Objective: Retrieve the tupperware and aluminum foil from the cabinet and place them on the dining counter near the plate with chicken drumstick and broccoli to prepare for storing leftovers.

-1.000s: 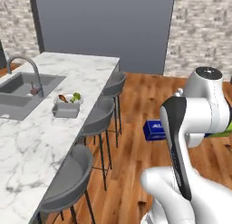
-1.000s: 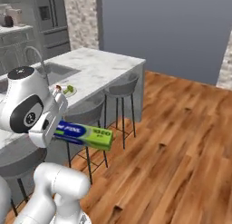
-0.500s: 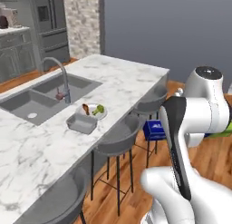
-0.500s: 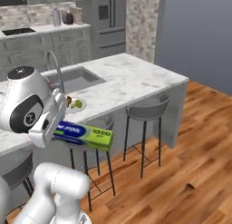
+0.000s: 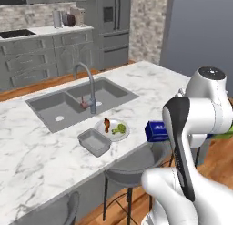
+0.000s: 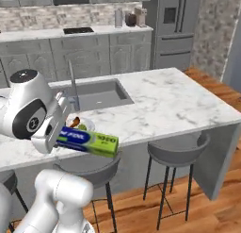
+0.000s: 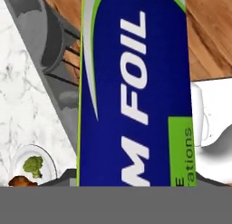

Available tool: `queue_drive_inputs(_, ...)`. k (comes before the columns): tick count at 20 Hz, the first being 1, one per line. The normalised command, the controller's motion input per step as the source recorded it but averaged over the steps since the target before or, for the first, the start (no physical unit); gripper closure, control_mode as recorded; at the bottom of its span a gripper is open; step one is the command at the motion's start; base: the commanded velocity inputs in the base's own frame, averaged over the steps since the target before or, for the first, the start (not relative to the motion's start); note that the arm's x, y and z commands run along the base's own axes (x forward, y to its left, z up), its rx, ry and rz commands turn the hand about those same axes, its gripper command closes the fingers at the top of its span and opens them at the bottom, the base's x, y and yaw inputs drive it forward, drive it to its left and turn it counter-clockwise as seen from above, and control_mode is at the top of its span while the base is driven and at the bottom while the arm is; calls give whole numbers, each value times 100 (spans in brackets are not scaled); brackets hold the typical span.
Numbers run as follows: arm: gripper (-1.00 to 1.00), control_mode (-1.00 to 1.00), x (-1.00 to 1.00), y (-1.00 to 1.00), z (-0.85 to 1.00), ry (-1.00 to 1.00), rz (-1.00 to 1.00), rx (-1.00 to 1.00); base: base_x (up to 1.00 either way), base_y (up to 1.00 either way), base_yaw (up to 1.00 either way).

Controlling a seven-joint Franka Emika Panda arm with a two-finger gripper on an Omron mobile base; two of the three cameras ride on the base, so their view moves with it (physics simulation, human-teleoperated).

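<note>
I had my hand (image 6: 55,135) clamped across the middle of the foil box (image 6: 88,141), which stuck out level from it on both sides, blue along most of its length and green at the right end. Looking along the hand, the box (image 7: 133,89) ran straight away from me, its white lettering plain, with wooden floor (image 7: 208,32) past its far end and a grey stool (image 7: 50,41) off to one side. The box hung in the air at the near edge of the counter (image 6: 174,102), above the stools (image 6: 176,149) and not touching the marble. Just beyond my hand, on the counter, sat the plate (image 5: 112,130), with the drumstick (image 5: 106,125) and the broccoli (image 5: 119,128) lying side by side on it. The grey container (image 5: 94,142) rested on the marble right beside the plate, to its left, and I couldn't tell whether the two touched. Farther from my hand than the plate lay the sink (image 5: 73,105) with its tall faucet (image 5: 89,89) standing at the rim closest to the plate. From the hand itself, the plate (image 7: 27,166) showed low and to one side of the box, the broccoli (image 7: 33,165) clear on it.
</note>
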Motion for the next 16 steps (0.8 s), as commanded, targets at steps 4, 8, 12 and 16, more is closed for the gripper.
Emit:
queue_drive_inputs(4, 100, 100, 0, 0, 0, 0, 0, 0, 100, -1, 57)
queue_drive_inputs(8, 100, 100, 0, 0, 0, 0, 0, 0, 100, -3, 56)
queue_drive_inputs(12, 100, 100, 0, 0, 0, 0, 0, 0, 86, -26, 57)
queue_drive_inputs(16, 100, 100, 0, 0, 0, 0, 0, 0, 76, -37, 59)
